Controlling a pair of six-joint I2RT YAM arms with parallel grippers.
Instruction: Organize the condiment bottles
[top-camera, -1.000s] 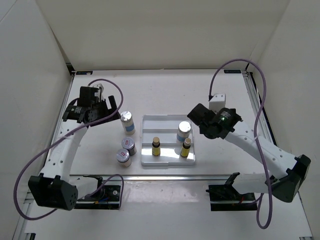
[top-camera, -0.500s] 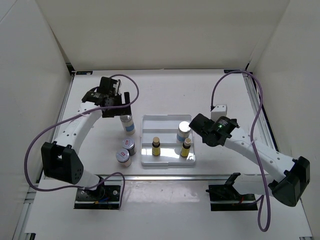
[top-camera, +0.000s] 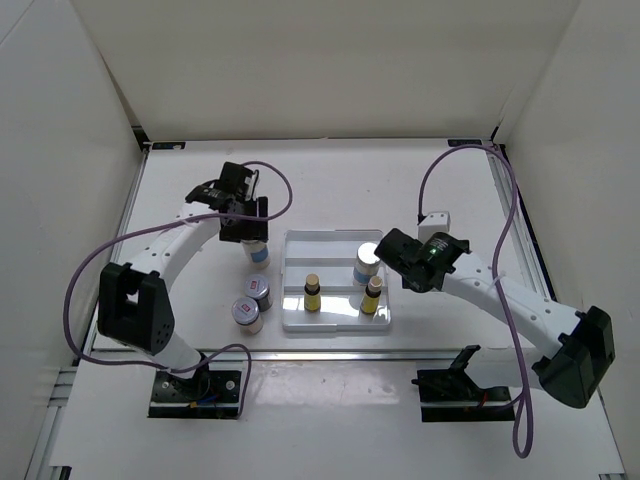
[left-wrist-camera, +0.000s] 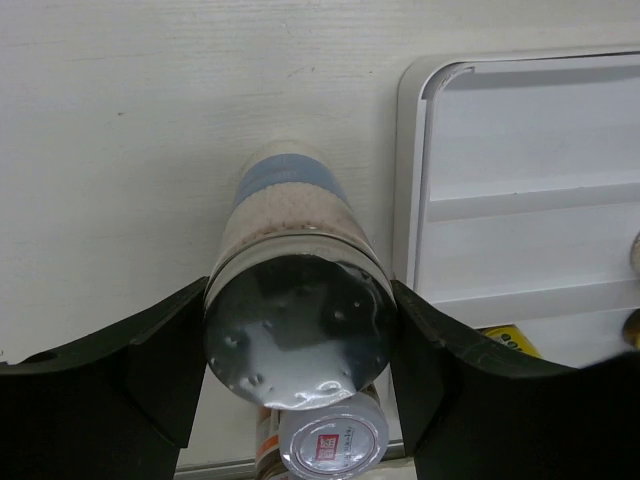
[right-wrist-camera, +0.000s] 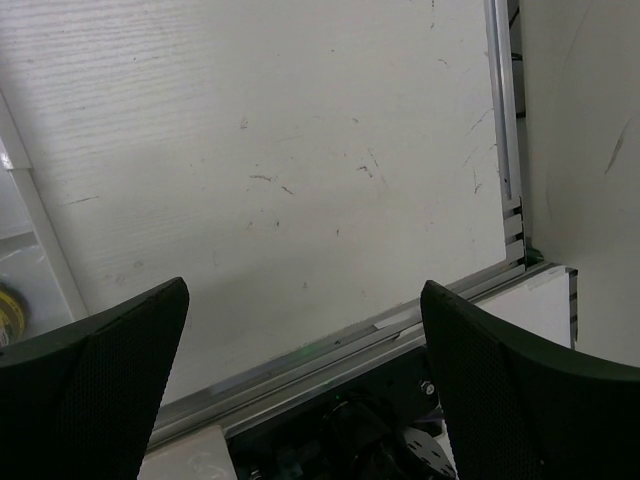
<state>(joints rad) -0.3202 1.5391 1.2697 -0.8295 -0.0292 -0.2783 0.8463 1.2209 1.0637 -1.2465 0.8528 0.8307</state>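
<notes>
A white shaker jar (left-wrist-camera: 297, 330) with a silver lid and blue label (top-camera: 257, 253) stands on the table just left of the tray. My left gripper (top-camera: 245, 228) is shut on its lid, one dark finger (left-wrist-camera: 150, 370) pressed to each side. Two more jars (top-camera: 258, 290) (top-camera: 247, 314) stand nearer the front; one shows under the held lid (left-wrist-camera: 330, 442). In the white stepped tray (top-camera: 300, 240) are another white jar (top-camera: 368, 262) and two yellow tan-capped bottles (top-camera: 312, 292) (top-camera: 373, 295). My right gripper (top-camera: 398, 258) hangs open by the tray's right side, holding nothing (right-wrist-camera: 305, 390).
The tray's left rim (left-wrist-camera: 410, 180) lies close beside the held jar. A small white block (top-camera: 435, 220) sits on the right arm. The right wrist view shows bare table, the front rail (right-wrist-camera: 330, 345) and the right side rail (right-wrist-camera: 500, 110).
My left arm swung right over the blue-labelled jar and its fingers closed on the lid. The right arm drifted slightly forward beside the tray, still open.
</notes>
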